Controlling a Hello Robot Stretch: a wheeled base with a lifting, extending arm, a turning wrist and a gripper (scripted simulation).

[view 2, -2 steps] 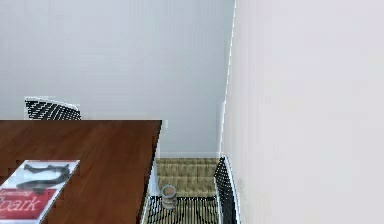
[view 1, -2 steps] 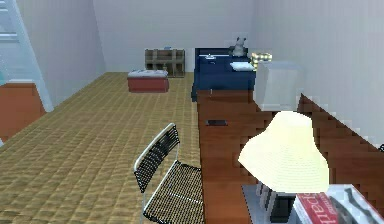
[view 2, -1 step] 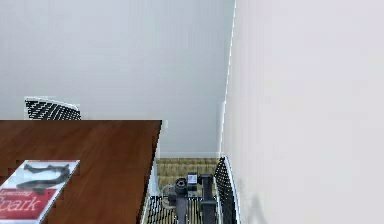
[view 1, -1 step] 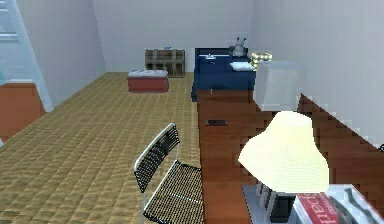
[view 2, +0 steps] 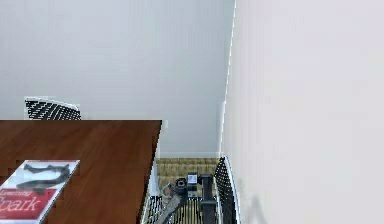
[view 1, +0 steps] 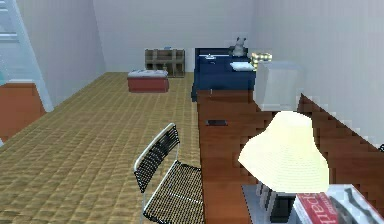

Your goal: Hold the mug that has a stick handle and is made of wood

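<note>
The jaws are sitting at the frame's lower middle, between the tabletop [view 2: 100, 150] edge and the wall [view 2: 310, 110], and I cannot tell whether they are grasping anything.

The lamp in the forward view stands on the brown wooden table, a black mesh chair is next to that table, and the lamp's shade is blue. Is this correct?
Not fully. The forward view shows the lamp on the brown wooden table, with the black mesh chair next to it, but the shade is cream, not blue.
</note>
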